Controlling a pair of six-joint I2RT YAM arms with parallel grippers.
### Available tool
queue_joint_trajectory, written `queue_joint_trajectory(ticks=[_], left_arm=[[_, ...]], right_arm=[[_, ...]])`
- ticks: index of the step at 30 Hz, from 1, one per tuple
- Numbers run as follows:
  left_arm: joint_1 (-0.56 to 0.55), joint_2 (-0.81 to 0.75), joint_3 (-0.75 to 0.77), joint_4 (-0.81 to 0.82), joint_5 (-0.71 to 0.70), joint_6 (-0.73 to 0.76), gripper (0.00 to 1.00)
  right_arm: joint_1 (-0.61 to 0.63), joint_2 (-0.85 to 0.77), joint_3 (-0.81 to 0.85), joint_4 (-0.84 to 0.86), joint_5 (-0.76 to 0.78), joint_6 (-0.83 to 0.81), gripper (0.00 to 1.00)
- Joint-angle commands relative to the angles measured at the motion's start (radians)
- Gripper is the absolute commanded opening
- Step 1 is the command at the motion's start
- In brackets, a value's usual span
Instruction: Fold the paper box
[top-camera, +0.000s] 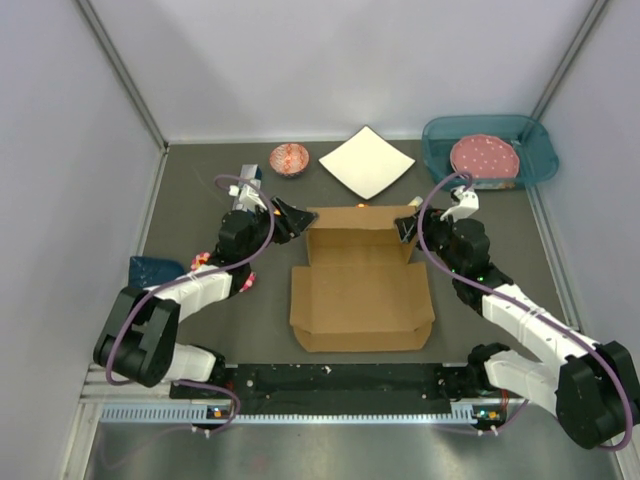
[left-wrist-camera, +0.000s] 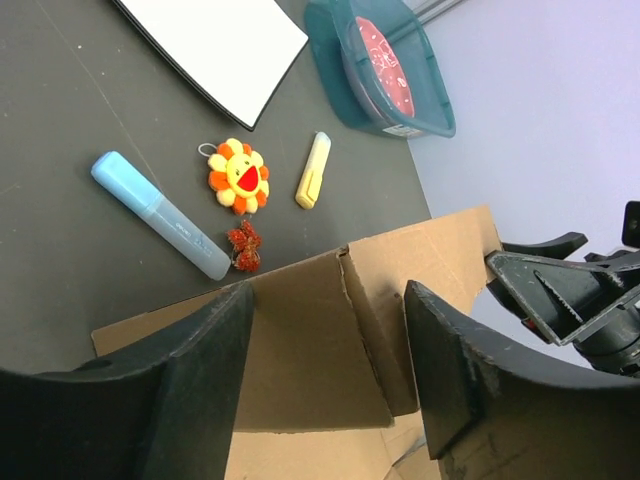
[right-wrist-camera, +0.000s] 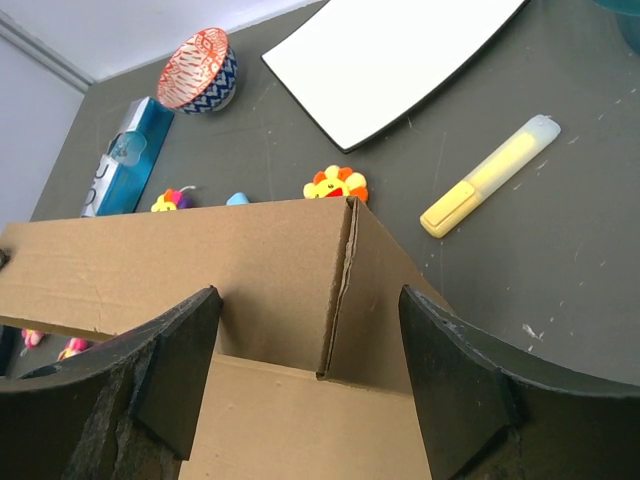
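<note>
— Locating the paper box (top-camera: 360, 295)?
— Lying at centre of the dark table (top-camera: 200, 200), beyond the arm bases. Base panel flat, far wall standing upright, short end flaps turned toward the near side.
— Checking surroundings?
— Far right: teal bin (top-camera: 538, 160) holding a red dotted plate (top-camera: 484, 157). Far centre: white square sheet (top-camera: 366, 161). Left of that: patterned bowl (top-camera: 290, 159).
— Reporting the left gripper (left-wrist-camera: 328, 295)?
— Spread wide, straddling the far-left corner of the box. Contact with cardboard not discernible.
— Reporting the right gripper (right-wrist-camera: 310, 300)?
— Spread wide likewise, astride the far-right corner. Contact not discernible.
— Listing small items?
— On the table beyond the far wall: blue marker (left-wrist-camera: 160, 215), yellow highlighter (left-wrist-camera: 313, 170), orange flower toy (left-wrist-camera: 238, 176).
</note>
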Motion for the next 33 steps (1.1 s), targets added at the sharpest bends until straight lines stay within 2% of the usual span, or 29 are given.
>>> queue_joint_trajectory(ticks=[1, 10, 15, 18, 26, 33], left_arm=[[0.0, 0.013, -0.006, 0.127, 0.063, -0.02, 0.61], [0.002, 0.058, -0.026, 0.07, 0.041, 0.015, 0.43], [0.0, 0.072, -0.03, 0.001, 0.017, 0.059, 0.29], [0.002, 0.078, -0.03, -0.036, 0.005, 0.084, 0.25], [0.0, 0.086, 0.01, -0.132, -0.018, 0.138, 0.23], [0.002, 0.132, 0.092, -0.184, -0.006, 0.173, 0.24]], right_arm=[[-0.008, 0.024, -0.022, -0.098, -0.007, -0.022, 0.72], [-0.008, 0.027, -0.054, -0.115, 0.01, -0.015, 0.69], [-0.008, 0.016, -0.08, -0.138, 0.024, -0.004, 0.64], [-0.009, 0.008, -0.095, -0.146, 0.025, 0.007, 0.62], [-0.011, -0.081, -0.014, -0.193, 0.024, 0.024, 0.74], [-0.098, -0.029, 0.069, -0.161, -0.11, 0.042, 0.75]])
